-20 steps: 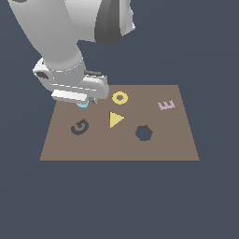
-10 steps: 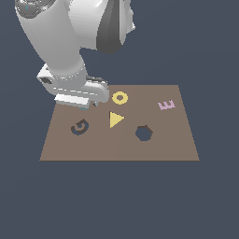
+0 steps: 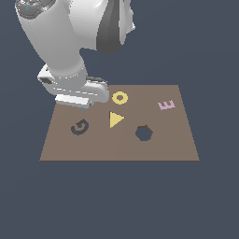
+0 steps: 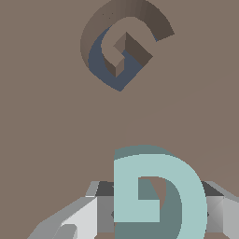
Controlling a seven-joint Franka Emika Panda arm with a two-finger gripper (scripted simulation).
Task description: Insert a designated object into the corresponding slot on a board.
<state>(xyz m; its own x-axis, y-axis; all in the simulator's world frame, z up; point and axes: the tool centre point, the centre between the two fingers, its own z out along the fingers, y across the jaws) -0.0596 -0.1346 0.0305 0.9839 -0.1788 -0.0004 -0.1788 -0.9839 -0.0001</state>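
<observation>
Lying flat, brown board [image 3: 177, 144], dark backdrop

One board [image 3: 116, 144], two cutouts, one teal G [image 4: 158, 196], three other pieces

A flat, featureless dark slate-blue backdrop [image 3: 205, 205] fills the exterior view on every side (evenly lit).
</observation>
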